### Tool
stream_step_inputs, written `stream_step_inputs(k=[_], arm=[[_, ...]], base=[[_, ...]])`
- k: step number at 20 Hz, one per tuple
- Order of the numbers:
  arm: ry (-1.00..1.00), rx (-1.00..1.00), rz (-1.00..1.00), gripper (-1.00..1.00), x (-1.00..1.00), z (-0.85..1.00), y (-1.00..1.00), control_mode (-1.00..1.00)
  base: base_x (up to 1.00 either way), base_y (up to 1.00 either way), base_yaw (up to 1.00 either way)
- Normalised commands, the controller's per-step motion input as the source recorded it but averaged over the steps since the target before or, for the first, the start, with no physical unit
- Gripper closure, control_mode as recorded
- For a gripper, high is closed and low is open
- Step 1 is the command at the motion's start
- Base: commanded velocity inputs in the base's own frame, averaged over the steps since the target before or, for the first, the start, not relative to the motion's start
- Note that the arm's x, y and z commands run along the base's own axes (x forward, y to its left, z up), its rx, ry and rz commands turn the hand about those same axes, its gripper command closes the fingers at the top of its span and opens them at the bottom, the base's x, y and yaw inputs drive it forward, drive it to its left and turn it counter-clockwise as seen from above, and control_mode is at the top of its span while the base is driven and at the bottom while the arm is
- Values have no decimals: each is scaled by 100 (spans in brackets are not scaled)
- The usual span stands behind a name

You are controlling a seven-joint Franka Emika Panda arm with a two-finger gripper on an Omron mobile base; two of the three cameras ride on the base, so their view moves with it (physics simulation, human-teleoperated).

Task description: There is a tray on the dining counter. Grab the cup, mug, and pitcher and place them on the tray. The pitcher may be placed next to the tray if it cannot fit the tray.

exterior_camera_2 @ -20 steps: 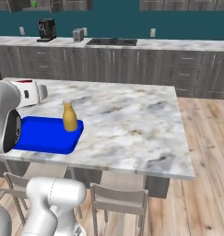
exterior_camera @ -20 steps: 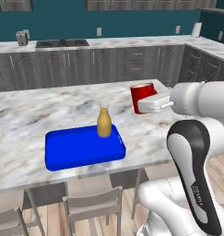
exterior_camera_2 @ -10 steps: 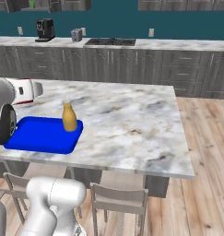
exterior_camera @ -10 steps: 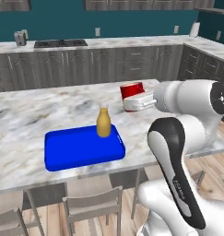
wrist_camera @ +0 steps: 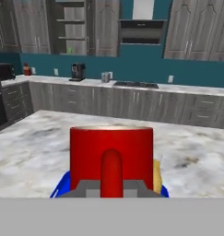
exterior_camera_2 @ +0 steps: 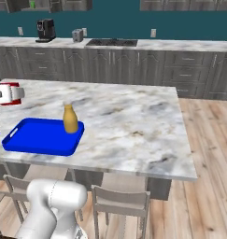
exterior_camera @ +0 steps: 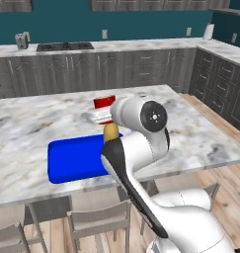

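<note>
The end effector (exterior_camera_2: 7, 94) is clamped on the small red cylindrical mug (wrist_camera: 111, 154), carried in the air above the white-grey marble table (exterior_camera_2: 129, 126) at about eleven o'clock of the bright blue shallow tray (exterior_camera_2: 38, 140), on whose right end the yellow-orange bottle-shaped pitcher (exterior_camera_2: 70, 119) stands upright.

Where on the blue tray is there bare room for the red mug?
The tray is bare from its handle end up to the pitcher, which crowds one far corner. The gripper, shut on the mug, hangs above the dining counter.
</note>
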Motion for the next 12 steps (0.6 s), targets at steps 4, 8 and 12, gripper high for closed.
stream_step_inputs(k=[4,8,12], arm=[[-4,-2,-6,100,22,-41,63,-100],[-12,-6,-1,100,6,-55,37,-100],[-21,0,1,100,-5,-43,8,-100]], base=[[0,0,0],[0,0,0],[0,0,0]])
